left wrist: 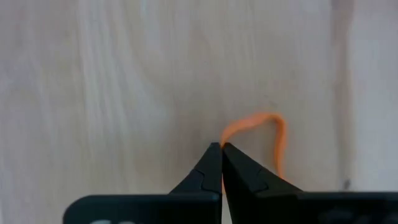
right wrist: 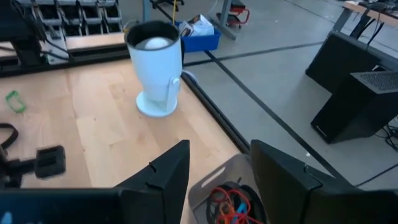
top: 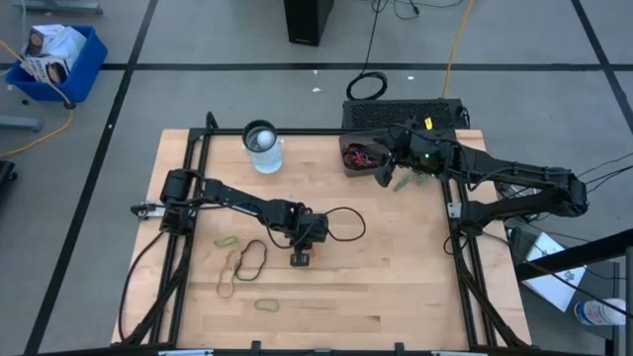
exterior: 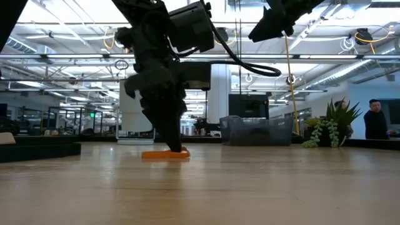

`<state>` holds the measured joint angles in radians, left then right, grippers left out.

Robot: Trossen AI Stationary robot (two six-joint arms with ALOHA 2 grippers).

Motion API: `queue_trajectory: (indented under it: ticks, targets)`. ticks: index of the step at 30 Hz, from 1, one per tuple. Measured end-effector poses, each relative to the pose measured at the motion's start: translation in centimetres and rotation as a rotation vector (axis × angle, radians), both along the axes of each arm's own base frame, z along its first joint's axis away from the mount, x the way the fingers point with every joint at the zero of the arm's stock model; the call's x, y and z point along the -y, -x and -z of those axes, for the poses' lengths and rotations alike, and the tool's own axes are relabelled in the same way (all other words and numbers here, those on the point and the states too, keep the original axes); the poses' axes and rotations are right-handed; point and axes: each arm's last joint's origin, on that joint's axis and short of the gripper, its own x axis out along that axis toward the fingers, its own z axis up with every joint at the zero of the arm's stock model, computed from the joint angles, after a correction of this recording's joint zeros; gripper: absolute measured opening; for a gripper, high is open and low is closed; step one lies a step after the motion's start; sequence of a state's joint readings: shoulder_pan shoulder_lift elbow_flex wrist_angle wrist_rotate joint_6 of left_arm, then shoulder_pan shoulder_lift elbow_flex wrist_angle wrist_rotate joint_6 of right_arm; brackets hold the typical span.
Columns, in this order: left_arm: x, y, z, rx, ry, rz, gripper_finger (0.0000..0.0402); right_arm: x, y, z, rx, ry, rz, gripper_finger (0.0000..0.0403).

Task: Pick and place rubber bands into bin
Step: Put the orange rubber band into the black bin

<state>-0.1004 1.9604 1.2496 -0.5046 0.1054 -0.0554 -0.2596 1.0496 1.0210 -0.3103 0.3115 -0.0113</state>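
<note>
Now the left pincer [left wrist: 221, 148] pinches shut on an orange rubber band [left wrist: 264, 127] at mid-worktop — pick underway; next, lift toward the bin [top: 362, 154], where the right pincer [right wrist: 217, 163] hovers open.

You see the smoky-grey bin [top: 358, 155] at the table's one o'clock edge, holding tangled red bands. Loose rubber bands [top: 247, 262] lie around seven o'clock.

No readable text.
No labels, brands, numbers or signs legible in any view; print on items in the blue crate [top: 61, 61] too small to read.
</note>
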Motion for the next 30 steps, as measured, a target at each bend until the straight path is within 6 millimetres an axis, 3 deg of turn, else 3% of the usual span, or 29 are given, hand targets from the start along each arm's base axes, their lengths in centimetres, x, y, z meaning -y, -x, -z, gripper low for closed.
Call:
queue_trajectory:
  ticks: [5, 13, 20, 24, 30]
  targets:
    - [-0.6, 0.9, -3.2, 0.051, 0.008, -0.015, 0.0004, 0.0, 0.1, 0.3, -0.036, -0.013, -0.001, 0.0163]
    - [-3.0, 5.1, -12.8, 0.279, -0.147, -0.149, 0.0004, -0.1, 0.1, 0.3, -0.036, -0.013, -0.007, 0.0166]
    - [-4.3, 8.9, -19.7, 0.585, -0.244, -0.250, 0.0004, -0.5, -0.2, 0.1, 0.021, -0.098, -0.175, 0.0161]
    - [-4.3, 9.3, -22.1, 0.765, -0.261, -0.212, 0.0003, -0.9, -0.6, -0.4, 0.106, -0.161, -0.302, 0.0160]
    - [-4.2, 8.6, -23.2, 0.908, -0.275, -0.143, 0.0006, -2.5, -2.2, -1.0, 0.200, -0.139, -0.458, 0.0159]
